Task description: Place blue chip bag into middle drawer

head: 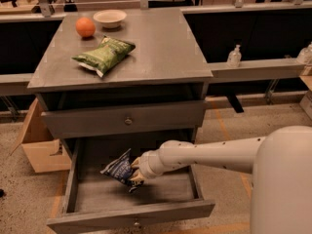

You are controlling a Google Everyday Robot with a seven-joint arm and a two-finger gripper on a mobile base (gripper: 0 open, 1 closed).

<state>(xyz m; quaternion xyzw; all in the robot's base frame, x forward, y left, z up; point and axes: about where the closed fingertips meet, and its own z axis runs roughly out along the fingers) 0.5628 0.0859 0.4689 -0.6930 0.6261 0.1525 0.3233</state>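
The blue chip bag [117, 168] is dark navy with white lettering and hangs tilted inside the open middle drawer [190, 211], just above its plank floor. My gripper [135, 172] is at the end of the white arm that reaches in from the right. It is opening at the bag's right end. The drawer is pulled far out, with its flat front and small knob at the bottom edge of the view.
A closed grey drawer front [126, 120] with a knob sits above the open one. On the cabinet top [165, 48] lie a green chip bag [104, 55], an orange [85, 27] and a white bowl [109, 18]. A cardboard box [39, 145] stands at the left.
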